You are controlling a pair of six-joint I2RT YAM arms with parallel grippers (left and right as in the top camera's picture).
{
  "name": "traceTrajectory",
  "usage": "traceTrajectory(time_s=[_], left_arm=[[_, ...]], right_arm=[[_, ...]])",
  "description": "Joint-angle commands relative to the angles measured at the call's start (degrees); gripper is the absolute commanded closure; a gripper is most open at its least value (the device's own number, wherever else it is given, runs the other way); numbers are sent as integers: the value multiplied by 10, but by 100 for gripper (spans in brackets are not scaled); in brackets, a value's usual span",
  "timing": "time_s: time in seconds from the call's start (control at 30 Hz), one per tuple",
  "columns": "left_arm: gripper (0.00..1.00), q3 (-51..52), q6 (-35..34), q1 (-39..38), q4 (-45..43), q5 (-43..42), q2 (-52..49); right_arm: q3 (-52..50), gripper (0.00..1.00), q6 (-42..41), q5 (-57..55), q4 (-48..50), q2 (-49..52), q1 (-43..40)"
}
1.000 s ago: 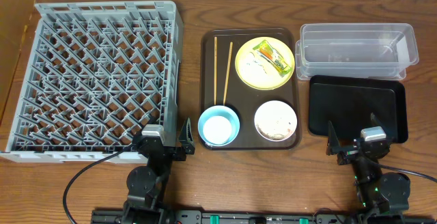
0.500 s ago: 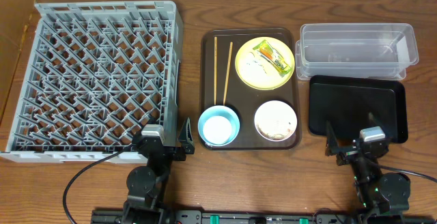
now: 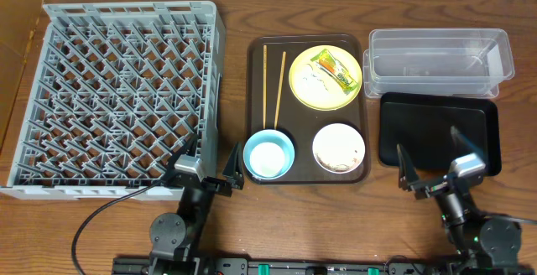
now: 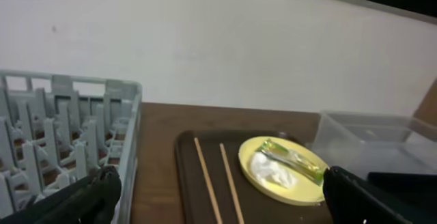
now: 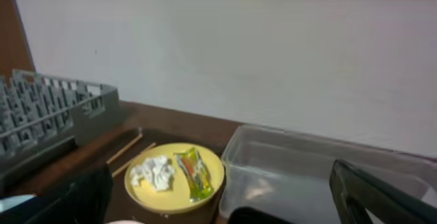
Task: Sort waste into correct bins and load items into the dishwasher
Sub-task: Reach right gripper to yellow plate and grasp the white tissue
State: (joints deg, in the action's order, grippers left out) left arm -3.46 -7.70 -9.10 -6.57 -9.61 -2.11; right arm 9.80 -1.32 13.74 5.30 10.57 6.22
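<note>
Nothing is sorted or loaded yet. The crumpled white tissue (image 3: 313, 75) and snack wrapper (image 3: 342, 75) lie on the yellow plate (image 3: 324, 100). Rice scraps (image 3: 336, 151) sit in the small white bowl (image 3: 339, 128). Chopsticks (image 3: 265, 86) and the light-blue bowl (image 3: 268, 155) share the same brown serving tray (image 3: 299, 128). The grey dish rack (image 3: 117, 99), clear tub (image 3: 440, 61) and black tray (image 3: 436, 128) look empty. Only narrow strips of desk (image 3: 235, 15) separate the serving tray from the rack and bins, and its raised rim needs clearing. The left pincer (image 3: 210, 164) and right pincer (image 3: 432, 159) hang spread wide and empty along the desk's near edge.
</note>
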Motion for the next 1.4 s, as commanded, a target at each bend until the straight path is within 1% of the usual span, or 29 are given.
traceTrajectory(time_s=[0.0,0.13,0.17,0.3,0.33,0.4,0.47,0.53,0.6,0.67,0.73,0.8,0.87,0.97,1.03,1.1,1.13,1.23,1.27,1.3,1.37], left_arm=[[5,-85,-1,1,35,-15,-25],[5,-205,-1,1,143,-15,-106],[5,-267,-1,1,197,-15,-157],[5,-402,-1,1,330,-17,-275],[5,-437,-1,1,365,-21,-308],[5,-479,-1,1,405,-40,-345],[5,-535,-1,1,449,-85,-395],[4,-574,-1,1,474,-117,-431],[4,-593,-1,1,482,-125,-452],[5,-597,-1,1,483,-125,-461],[4,-596,-1,1,483,-125,-463],[5,-596,-1,1,483,-125,-463],[5,-596,-1,1,486,-125,-463],[5,-596,-1,1,496,-124,-463],[5,-596,-1,1,496,-125,-465],[5,-596,-1,1,496,-124,-466],[5,-596,-1,1,496,-124,-467],[5,-596,-1,1,497,-124,-469],[4,-596,-1,1,497,-124,-469],[5,-596,-1,1,497,-124,-469],[5,-596,-1,1,497,-124,-469]], right_arm=[[100,1,-16,8,-27,96,-2],[244,1,-16,47,-128,250,-2],[314,1,-16,65,-186,319,-2],[489,1,-16,76,-360,475,-2],[524,1,-16,78,-398,507,-2],[564,1,-16,85,-431,547,-1],[591,1,-30,128,-433,590,-2],[596,1,-69,196,-437,614,-2],[594,1,-92,252,-433,633,-2],[594,1,-94,291,-419,651,1],[594,1,-93,290,-419,664,14],[594,1,-94,263,-424,677,37],[594,1,-94,213,-429,688,69],[601,1,-94,28,-435,715,151],[617,1,-92,-36,-440,737,176],[642,1,-91,-59,-438,769,188],[654,4,-91,-60,-435,785,190],[683,23,-82,-60,-394,844,188],[688,27,-73,-59,-370,864,187],[689,28,-65,-59,-347,882,186],[689,27,-51,-48,-306,913,186]])
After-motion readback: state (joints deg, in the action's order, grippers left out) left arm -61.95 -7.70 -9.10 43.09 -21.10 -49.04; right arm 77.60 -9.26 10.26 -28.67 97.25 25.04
